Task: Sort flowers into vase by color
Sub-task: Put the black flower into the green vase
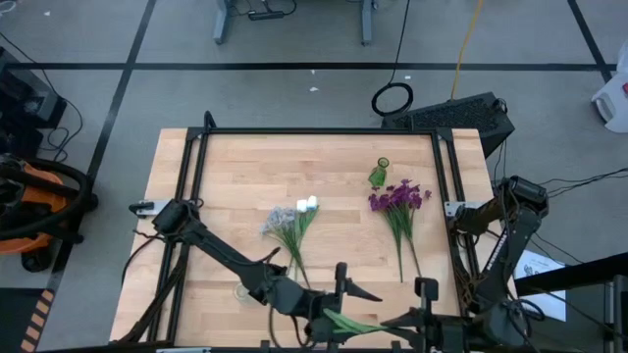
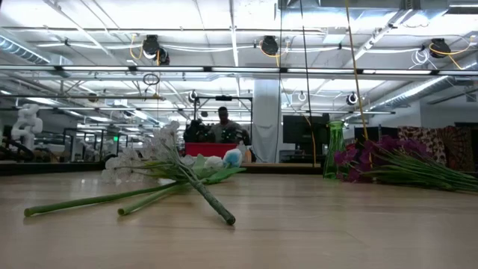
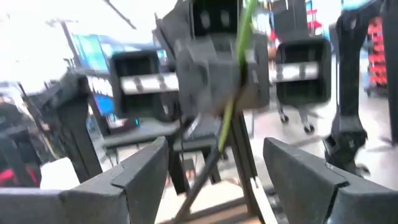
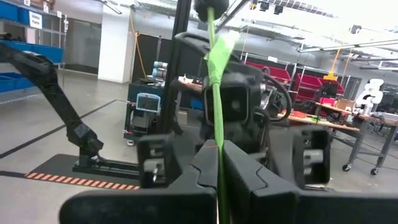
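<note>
A flower's thin green stem (image 4: 216, 93) with a leaf (image 4: 221, 50) is in my right gripper (image 4: 217, 163), which is shut on it above the table's near edge (image 1: 392, 320). Its blossom is hidden. My left gripper (image 3: 217, 177) is open and faces the right one from the left (image 1: 355, 290), the stem (image 3: 234, 87) standing ahead of its fingers. A white and pale bunch (image 1: 291, 220) and a purple bunch (image 1: 398, 199) lie flat on the table. A small green glass vase (image 1: 379, 174) stands upright beside the purple blossoms. My right gripper pinches the green stem (image 4: 217, 146) between its two fingers. The stem runs on past the fingertips toward the left gripper. The stem is lifted clear of the table (image 1: 345, 322). Which end of the stem the fingers have, I cannot tell.
The black frame rails (image 1: 314, 131) run round the wooden table top. The low view shows the white bunch's stems (image 2: 172, 190) crossing on the wood, the vase (image 2: 334, 149) and the purple bunch (image 2: 396, 163) to their right. A person (image 2: 222, 123) is far behind the table.
</note>
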Robot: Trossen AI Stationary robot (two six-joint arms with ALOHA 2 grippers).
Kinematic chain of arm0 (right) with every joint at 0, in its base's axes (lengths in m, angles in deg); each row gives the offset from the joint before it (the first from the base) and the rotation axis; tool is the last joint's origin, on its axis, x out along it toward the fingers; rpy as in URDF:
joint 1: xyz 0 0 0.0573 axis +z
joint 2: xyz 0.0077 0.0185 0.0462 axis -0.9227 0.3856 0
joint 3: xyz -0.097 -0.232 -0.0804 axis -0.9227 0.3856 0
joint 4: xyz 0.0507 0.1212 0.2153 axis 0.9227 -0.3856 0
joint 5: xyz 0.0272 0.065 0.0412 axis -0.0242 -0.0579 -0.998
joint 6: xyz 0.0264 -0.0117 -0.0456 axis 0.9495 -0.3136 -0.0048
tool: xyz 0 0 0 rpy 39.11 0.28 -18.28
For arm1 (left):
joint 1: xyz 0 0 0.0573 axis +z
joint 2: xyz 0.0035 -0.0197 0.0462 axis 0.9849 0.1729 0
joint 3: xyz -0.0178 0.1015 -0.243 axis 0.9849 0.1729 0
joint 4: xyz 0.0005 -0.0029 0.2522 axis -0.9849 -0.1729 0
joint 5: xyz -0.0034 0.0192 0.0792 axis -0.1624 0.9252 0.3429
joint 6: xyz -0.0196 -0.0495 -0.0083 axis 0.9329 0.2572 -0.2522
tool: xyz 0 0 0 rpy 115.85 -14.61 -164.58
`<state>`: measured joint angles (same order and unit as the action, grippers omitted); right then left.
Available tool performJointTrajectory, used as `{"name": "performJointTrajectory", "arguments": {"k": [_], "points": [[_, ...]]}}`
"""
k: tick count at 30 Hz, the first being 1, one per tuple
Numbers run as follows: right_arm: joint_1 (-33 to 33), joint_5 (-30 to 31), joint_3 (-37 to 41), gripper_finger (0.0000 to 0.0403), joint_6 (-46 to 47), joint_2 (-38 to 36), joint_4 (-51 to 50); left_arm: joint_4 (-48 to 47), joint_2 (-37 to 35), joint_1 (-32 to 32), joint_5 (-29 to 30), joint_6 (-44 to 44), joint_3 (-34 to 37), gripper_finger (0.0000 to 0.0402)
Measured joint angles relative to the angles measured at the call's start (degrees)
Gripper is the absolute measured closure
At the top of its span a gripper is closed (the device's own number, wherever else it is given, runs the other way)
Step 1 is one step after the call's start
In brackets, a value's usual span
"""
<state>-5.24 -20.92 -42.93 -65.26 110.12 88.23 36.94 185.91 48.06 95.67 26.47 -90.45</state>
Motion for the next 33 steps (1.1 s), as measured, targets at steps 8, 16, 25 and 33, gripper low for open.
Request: {"name": "performJointTrajectory", "arguments": {"k": [8,16,25,33], "points": [[-0.1,0.5,0.0,0.0403,4.3,0.0,-5.7,5.8,0.0,-1.1,0.1,-2.3,0.0,0.0134],[-0.1,3.0,0.0,0.0402,5.4,0.0,-7.9,9.9,0.0,-1.6,-2.0,-2.8,0.0,0.0139],[-0.8,3.0,0.0,0.0402,6.4,0.0,-8.9,9.9,0.0,-1.5,-2.9,-2.7,0.0,0.0236],[-0.9,3.0,0.0,0.0402,5.5,0.0,-8.4,8.5,0.1,-1.5,-3.0,-2.5,0.0,0.0315]]}}
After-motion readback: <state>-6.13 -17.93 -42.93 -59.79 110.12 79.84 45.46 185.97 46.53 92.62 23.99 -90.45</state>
